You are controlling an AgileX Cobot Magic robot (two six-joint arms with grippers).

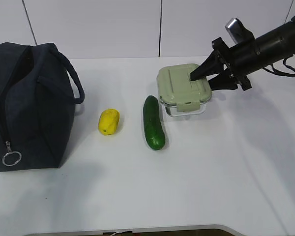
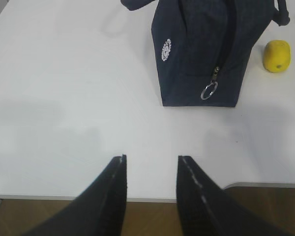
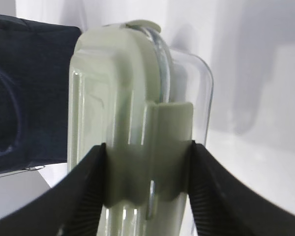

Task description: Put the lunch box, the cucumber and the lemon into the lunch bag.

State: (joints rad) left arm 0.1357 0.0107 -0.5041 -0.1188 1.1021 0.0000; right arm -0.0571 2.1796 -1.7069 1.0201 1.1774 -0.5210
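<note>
The lunch box (image 1: 179, 86), clear with a pale green clip lid, is at the back right of the table. My right gripper (image 1: 199, 78) reaches in from the right and is shut on the box's right end, both fingers at the lid. In the right wrist view the lunch box (image 3: 118, 88) fills the gap between the jaws of the right gripper (image 3: 147, 147). The cucumber (image 1: 153, 123) lies left of the box, with the lemon (image 1: 108, 121) further left. The navy lunch bag (image 1: 29, 105) stands at the far left. My left gripper (image 2: 151, 158) is open and holds nothing, hovering over the table's front edge.
The left wrist view looks across bare white table to the lunch bag (image 2: 201, 49), its silver ring pull (image 2: 209, 90) hanging at the near end, and the lemon (image 2: 277, 55) beside it. A white wall stands behind the table.
</note>
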